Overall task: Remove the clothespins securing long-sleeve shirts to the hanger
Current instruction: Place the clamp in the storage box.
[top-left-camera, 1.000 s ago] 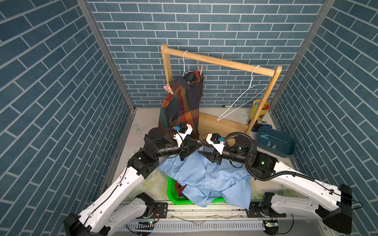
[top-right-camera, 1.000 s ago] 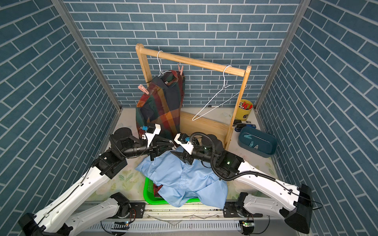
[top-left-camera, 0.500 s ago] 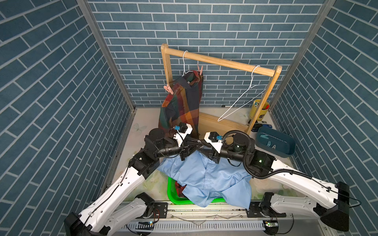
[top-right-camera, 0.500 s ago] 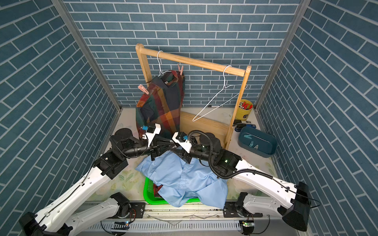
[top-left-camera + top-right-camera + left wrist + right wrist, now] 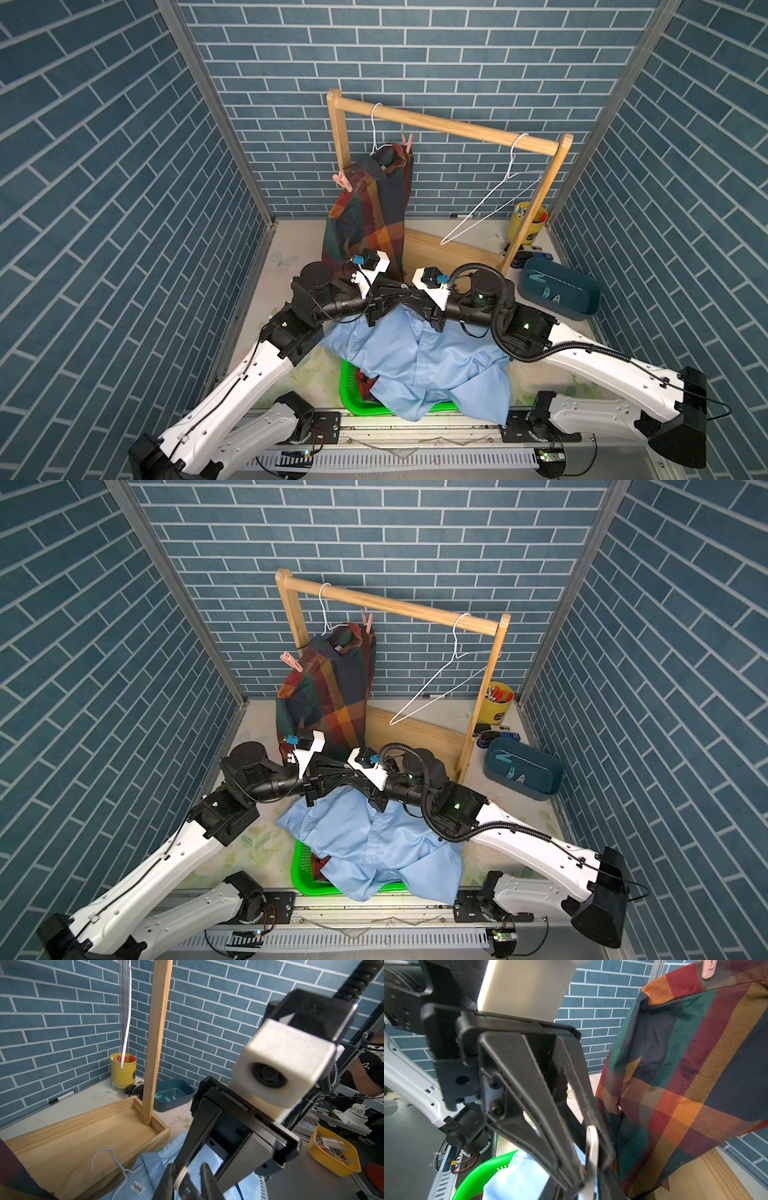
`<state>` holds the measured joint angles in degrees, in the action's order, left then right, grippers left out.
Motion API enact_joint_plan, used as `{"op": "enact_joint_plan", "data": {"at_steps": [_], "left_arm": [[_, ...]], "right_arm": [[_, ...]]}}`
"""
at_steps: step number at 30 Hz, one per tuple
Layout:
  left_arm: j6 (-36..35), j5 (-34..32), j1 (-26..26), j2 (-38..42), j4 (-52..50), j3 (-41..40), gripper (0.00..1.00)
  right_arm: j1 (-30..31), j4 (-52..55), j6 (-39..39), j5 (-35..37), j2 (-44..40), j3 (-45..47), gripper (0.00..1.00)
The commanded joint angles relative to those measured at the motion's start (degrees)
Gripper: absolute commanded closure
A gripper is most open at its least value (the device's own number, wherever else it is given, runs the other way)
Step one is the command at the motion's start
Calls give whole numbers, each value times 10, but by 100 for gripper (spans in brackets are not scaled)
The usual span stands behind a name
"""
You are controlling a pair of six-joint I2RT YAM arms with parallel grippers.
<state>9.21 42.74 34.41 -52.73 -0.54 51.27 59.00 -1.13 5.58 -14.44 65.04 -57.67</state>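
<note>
The two tools meet in the middle of both top views. The left tool (image 5: 395, 289) is nipped shut on a pale clothespin (image 5: 591, 1147). The right tool (image 5: 415, 292) has its fingers close about the same clothespin, but I cannot tell if it grips. The blue shirt (image 5: 419, 361) is off the rack and lies over the green basket (image 5: 347, 390), low in the frame. The plaid shirt (image 5: 374, 216) hangs in the upper middle with two pink clothespins (image 5: 343, 183) on it. Those are left to do.
</note>
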Motion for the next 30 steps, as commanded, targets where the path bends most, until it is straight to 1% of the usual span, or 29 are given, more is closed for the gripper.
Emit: {"op": "enact_joint_plan", "data": {"at_steps": [1,2,4,7,9,10,11,13,16,19,21,22,24,25,26,30], "left_arm": [[-2,10,3,3,-3,-6,100],[-2,12,3,2,-4,-6,100],[-2,16,4,-1,-6,-6,99],[-7,15,4,-6,-20,-2,91],[-12,14,4,-9,-29,0,79],[-15,14,4,-10,-32,0,76],[-18,15,4,-10,-36,1,71],[-25,15,4,-11,-41,1,59],[-28,13,4,-9,-45,0,46],[-31,16,4,-10,-46,0,40],[-32,9,4,-11,-50,2,32],[-33,5,4,-11,-51,2,27],[-32,-8,4,-8,-50,2,9],[-33,-13,4,-5,-50,4,3],[-35,-20,3,0,-51,7,0],[-65,-44,-5,21,-95,33,0]], "right_arm": [[3,-15,8,-4,-1,-23,81],[3,-14,8,-4,-1,-24,81],[3,-13,8,-5,0,-24,86],[3,-11,9,-7,1,-27,89],[3,-10,9,-8,1,-27,91],[3,-10,10,-8,1,-28,92],[3,-8,10,-10,3,-29,93],[3,-4,10,-13,3,-32,94],[3,-2,10,-18,3,-32,96],[4,1,8,-21,2,-31,99],[3,2,7,-20,0,-27,99],[3,3,7,-18,-2,-25,99],[2,6,5,-10,-6,-22,100],[2,8,5,-6,-8,-20,100],[1,13,5,-1,-12,-20,100],[-4,25,-3,17,-43,-5,100]]}}
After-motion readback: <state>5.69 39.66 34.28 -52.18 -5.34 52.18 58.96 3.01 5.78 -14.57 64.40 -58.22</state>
